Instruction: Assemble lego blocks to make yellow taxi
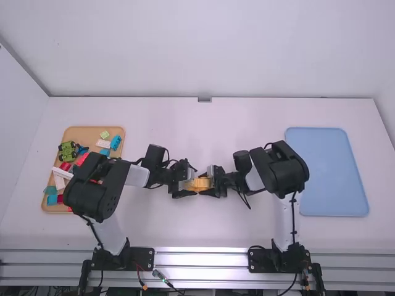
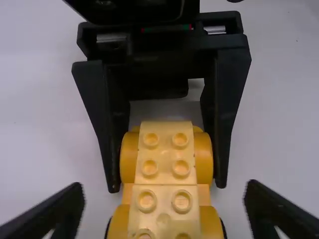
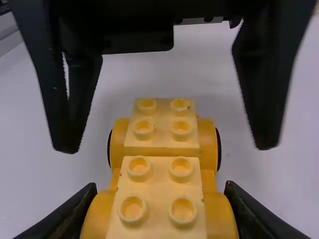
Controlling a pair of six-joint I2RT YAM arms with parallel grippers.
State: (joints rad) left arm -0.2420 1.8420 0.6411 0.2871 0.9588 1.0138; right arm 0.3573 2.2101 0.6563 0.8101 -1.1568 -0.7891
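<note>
- Right gripper (image 2: 167, 187): clamped on the yellow car body (image 3: 160, 198), one finger against each rounded side at its right end. Judged sound; you can rely on it as the steadying hold.
- Left gripper (image 3: 166, 148): fingers well apart, straddling the left end of the car body and not touching its sides.
- Car body: located between the two grippers, studs (image 3: 133, 208) facing up. You may find, judging by the angles here, that its wheels bear on the white table (image 1: 185, 228), but contact underneath is not certain.
- Handling, by judgement: expect a light, stiff, smooth plastic assembly. The walls should not give under your grip, but the curved fenders (image 3: 119, 143) could slip if you pinch them high or off-square.
- Weak point, by judgement: the seam between the two studded tops. If you lift or twist from one end only, the pieces may part there.
- Recommended hold: close the left fingers low and level across the fenders at the car body's left end, matching the right grip. Leave the studs free, as the next block would seat on them. Avoid bearing on the black wheel (image 3: 219, 148), which may turn under pressure.
- Stock: the wooden tray (image 1: 80, 132) lies well to the car body's left, holding loose blocks (image 1: 103, 143). You have the blue tray (image 1: 327, 172) well to its right.
</note>
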